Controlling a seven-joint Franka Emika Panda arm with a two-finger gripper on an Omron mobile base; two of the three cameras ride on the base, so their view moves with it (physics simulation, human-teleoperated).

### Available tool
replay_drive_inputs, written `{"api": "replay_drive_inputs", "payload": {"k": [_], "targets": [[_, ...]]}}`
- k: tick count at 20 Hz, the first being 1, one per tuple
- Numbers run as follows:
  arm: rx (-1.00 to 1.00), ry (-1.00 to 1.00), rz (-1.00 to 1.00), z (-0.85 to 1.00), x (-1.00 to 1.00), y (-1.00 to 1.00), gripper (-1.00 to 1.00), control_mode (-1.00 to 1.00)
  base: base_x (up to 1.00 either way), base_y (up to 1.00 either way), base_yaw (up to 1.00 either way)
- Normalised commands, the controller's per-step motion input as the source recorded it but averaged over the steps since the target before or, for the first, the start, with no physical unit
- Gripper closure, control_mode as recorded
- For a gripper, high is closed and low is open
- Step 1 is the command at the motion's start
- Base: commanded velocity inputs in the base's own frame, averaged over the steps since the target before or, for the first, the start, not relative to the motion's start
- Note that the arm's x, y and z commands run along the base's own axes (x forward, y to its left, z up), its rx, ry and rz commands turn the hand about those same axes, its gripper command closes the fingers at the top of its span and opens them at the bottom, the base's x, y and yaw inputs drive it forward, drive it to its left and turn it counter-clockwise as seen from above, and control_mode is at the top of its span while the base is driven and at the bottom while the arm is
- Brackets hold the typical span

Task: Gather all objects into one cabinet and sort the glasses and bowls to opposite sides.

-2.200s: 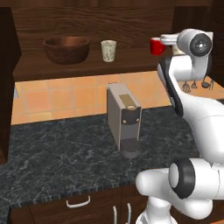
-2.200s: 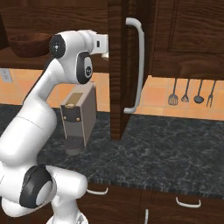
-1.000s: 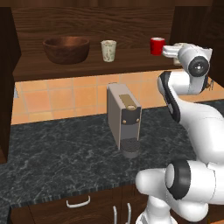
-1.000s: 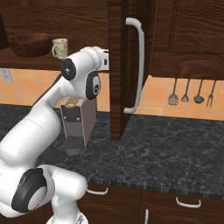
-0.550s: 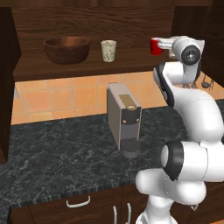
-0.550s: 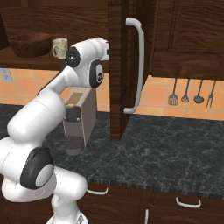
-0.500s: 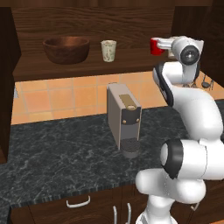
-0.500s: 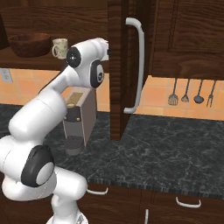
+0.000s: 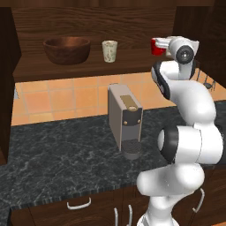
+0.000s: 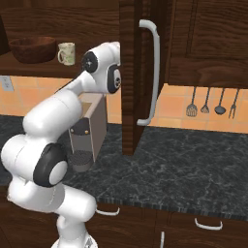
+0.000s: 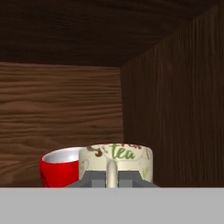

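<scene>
In the hand view my gripper (image 11: 111, 178) is shut on the handle of a cream glass (image 11: 131, 158) lettered "tea". It is inside the cabinet (image 11: 166, 105), near the right wall. A red mug (image 11: 57, 168) stands just left of the glass and slightly behind it. In the left base view my gripper (image 9: 164, 43) reaches onto the cabinet shelf (image 9: 88, 69) beside the red mug (image 9: 156, 47); the held glass is hidden there. Another cream glass (image 9: 109, 50) stands mid-shelf. The brown wooden bowl (image 9: 67, 48) sits at the shelf's left end.
A grey coffee machine (image 9: 126, 119) stands on the dark stone counter (image 9: 57, 159) under the shelf. The open cabinet door (image 10: 130, 72) with its long handle (image 10: 151, 72) hangs right of the arm. Utensils (image 10: 213, 101) hang on the tiled wall.
Over the last second the hand rose and swung left toward the red mug at the shelf's right end. It has kept moving into the cabinet for the last half second.
</scene>
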Motion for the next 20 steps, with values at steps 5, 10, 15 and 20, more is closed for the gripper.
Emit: {"api": "replay_drive_inputs", "payload": {"k": [5,10,15,20], "targets": [[0.02,0.01,0.0,0.0,0.35,-0.28,1.0,-1.0,0.0,0.0,0.0],[0.0,0.0,0.0,-0.17,-0.15,-0.23,1.0,-1.0,0.0,0.0,0.0],[0.0,-0.05,0.0,-0.32,-0.51,-0.07,1.0,-1.0,0.0,0.0,0.0],[0.0,0.01,0.0,-0.12,-0.46,0.14,1.0,-1.0,0.0,0.0,0.0]]}}
